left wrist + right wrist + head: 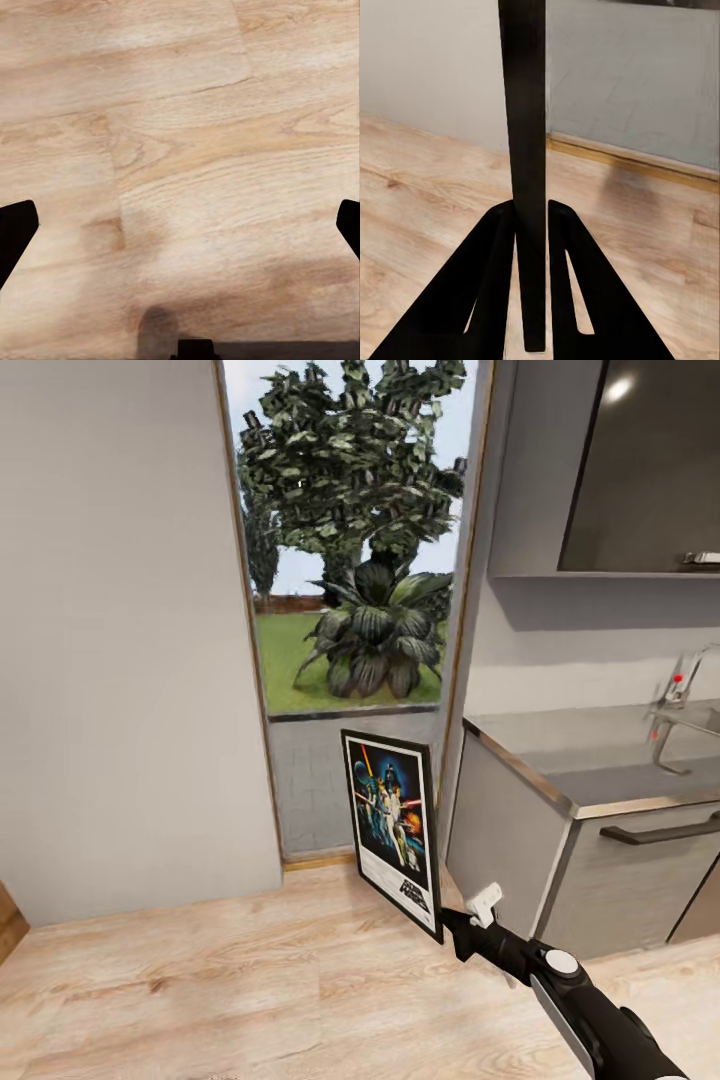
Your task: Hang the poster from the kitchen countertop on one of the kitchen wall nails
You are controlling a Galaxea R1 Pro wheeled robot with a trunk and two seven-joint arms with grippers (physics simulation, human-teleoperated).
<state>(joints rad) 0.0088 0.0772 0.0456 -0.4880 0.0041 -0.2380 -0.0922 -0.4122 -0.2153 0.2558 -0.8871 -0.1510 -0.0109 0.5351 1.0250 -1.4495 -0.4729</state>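
Note:
The poster (pixel 392 825) stands upright above the wooden floor, its Star Wars artwork facing me, in front of the glass doorway. My right gripper (pixel 452 932) is shut on its lower right corner. In the right wrist view the poster (pixel 526 150) is an edge-on black strip clamped between the two fingers of the right gripper (pixel 532 214). The left gripper (pixel 180 225) is open over bare floorboards, its dark fingertips (pixel 15 232) at the picture's sides. The kitchen countertop (pixel 590 760) lies to the right. The wall nails are out of view.
A plain light-grey wall (pixel 120 640) fills the left. A tall glass doorway (pixel 350 610) looks onto garden plants. Under the counter is a grey cabinet (pixel 640 870) with a dark handle; a tap (pixel 680 695) and a dark upper cabinet (pixel 650 460) are at far right.

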